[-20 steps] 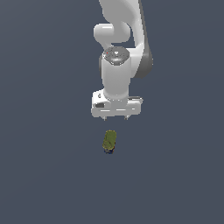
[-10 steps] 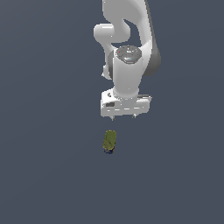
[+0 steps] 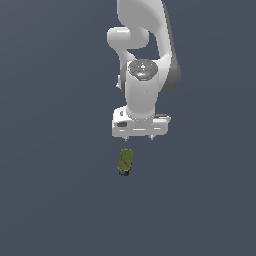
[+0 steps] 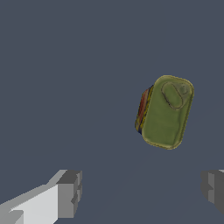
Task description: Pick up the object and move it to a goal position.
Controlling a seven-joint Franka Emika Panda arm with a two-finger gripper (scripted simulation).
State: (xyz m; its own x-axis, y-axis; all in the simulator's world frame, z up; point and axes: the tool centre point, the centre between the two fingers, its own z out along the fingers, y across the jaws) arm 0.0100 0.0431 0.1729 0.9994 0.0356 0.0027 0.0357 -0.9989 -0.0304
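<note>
Presently listed, from the tool outward:

Gripper [image 3: 138,136]: white, pointing downward at the end of the arm [image 3: 144,65]; its two short fingertips are standing well apart, spread wide, and are holding nothing. In the wrist view the grey pads [image 4: 70,194] are showing at either side of the frame with bare surface lying between them.

Object [image 3: 125,161]: small olive-green oblong with rounded ends, lying flat on the surface, just below the gripper in the exterior view and slightly toward that view's left. It is sitting apart from the fingertips, untouched. A dark blue-black tip is showing at its lower end in the exterior view. In the wrist view its green top face [image 4: 166,112] is carrying an oval raised outline near one end, and a red and dark blue edge is running along one long side. It is lying outside the gap between the pads, not between them.

Surface [image 3: 50,200]: plain, uniform slate grey-blue, filling both views edge to edge; no walls, seams or room features are appearing. No shadow is lying under the object.
</note>
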